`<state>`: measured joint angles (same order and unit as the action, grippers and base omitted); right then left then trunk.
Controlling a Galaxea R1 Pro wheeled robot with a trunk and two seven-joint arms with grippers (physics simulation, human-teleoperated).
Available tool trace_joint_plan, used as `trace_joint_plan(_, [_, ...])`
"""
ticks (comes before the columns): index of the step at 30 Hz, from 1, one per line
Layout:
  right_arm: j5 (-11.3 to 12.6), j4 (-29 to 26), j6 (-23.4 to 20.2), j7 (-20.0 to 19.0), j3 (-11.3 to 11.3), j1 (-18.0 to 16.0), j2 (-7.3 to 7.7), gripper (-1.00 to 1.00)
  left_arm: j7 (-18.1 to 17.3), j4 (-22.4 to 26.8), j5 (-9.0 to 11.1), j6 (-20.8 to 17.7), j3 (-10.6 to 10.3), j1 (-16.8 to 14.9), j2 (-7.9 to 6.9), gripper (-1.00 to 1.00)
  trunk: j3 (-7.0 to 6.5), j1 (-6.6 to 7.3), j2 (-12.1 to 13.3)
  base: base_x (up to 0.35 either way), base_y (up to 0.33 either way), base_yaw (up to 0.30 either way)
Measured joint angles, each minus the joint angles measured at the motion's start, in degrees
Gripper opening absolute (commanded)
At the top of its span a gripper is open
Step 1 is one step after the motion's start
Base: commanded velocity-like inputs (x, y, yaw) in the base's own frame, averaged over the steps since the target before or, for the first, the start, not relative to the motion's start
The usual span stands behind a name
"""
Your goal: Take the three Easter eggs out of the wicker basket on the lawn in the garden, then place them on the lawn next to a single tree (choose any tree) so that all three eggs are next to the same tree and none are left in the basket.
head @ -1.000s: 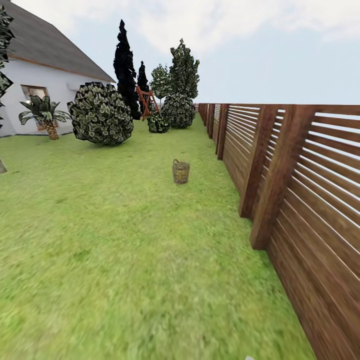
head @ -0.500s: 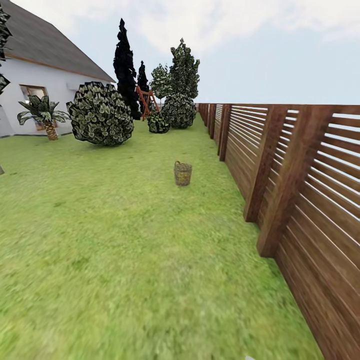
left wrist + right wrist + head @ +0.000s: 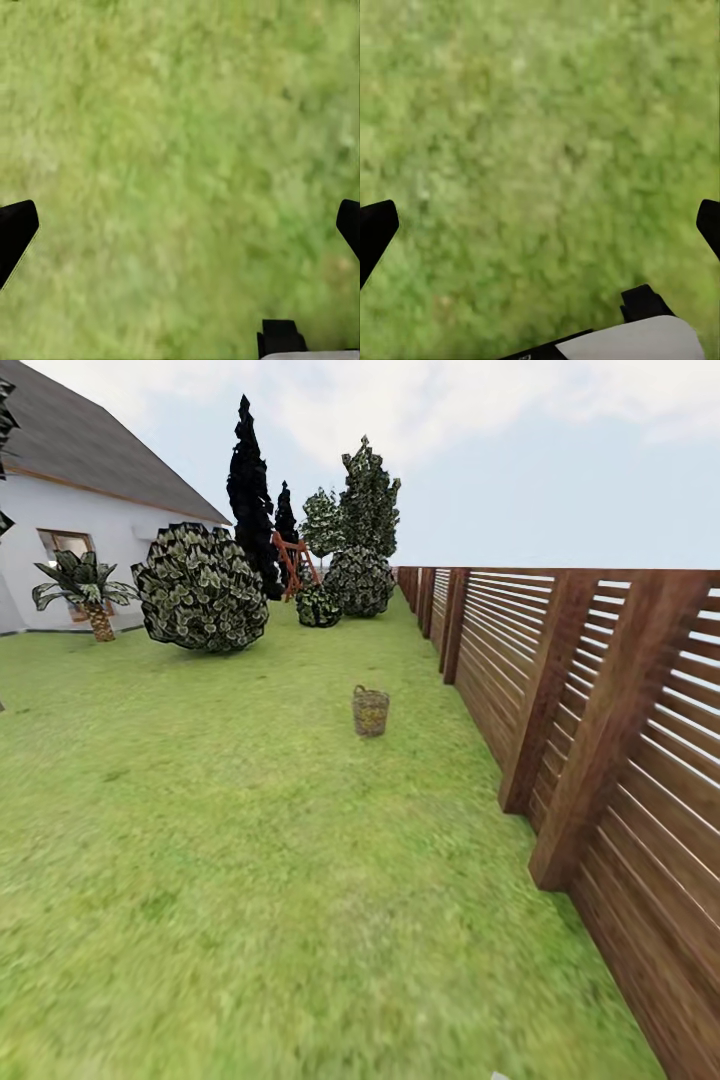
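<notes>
The wicker basket [image 3: 371, 711] stands upright on the lawn [image 3: 230, 840], some way ahead of me and near the fence. From here I cannot make out its inside, so the Easter eggs are hidden. Trees with speckled pale-green foliage [image 3: 369, 495] rise at the far end of the garden. In the left wrist view my left gripper [image 3: 182, 229] hangs open over bare grass, its black fingertips [image 3: 15, 234] far apart. My right gripper [image 3: 542, 229] is open too, with only grass between its fingertips [image 3: 375, 229].
A brown slatted fence [image 3: 600, 700] runs along the right side. A large round shrub [image 3: 203, 588], a short palm [image 3: 85, 588] and the white house [image 3: 70, 510] lie to the left. A black tree [image 3: 250, 490] and smaller shrubs [image 3: 355, 582] stand far back.
The whole head view has shifted as I roll forward: the basket sits slightly lower and nearer, and the fence posts have slid to the right. Nothing was picked up or released.
</notes>
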<state>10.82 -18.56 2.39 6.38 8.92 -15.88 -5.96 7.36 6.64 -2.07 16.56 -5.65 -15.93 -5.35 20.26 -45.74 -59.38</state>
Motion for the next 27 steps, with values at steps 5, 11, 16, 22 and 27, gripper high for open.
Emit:
trace_joint_plan(5, [0.00,0.00,0.00,0.00,0.00,-0.01,0.00,1.00,0.00,0.00,0.00,0.00,-0.03,0.01,0.00,1.00,0.00,0.00,0.00,0.260,0.131,0.000])
trace_joint_plan(11, [0.00,0.00,0.00,0.00,0.02,-0.02,0.00,1.00,0.00,0.00,0.00,0.00,-0.03,0.01,0.00,1.00,0.00,0.00,0.00,0.260,0.131,0.000])
trace_joint_plan(16, [0.00,0.00,0.00,0.00,0.02,-0.01,0.00,1.00,0.00,0.00,0.00,0.00,-0.03,0.01,0.00,1.00,0.00,0.00,0.00,0.260,0.131,0.000])
trace_joint_plan(22, [0.00,0.00,0.00,0.00,0.05,-0.03,0.00,1.00,0.00,0.00,0.00,0.00,-0.03,0.00,0.00,1.00,0.00,0.00,0.00,0.260,0.129,0.000])
trace_joint_plan(27, [0.00,0.00,0.00,0.00,0.02,0.00,0.00,1.00,0.00,0.00,0.00,0.00,-0.02,0.00,0.00,1.00,0.00,0.00,0.00,0.260,0.124,0.000])
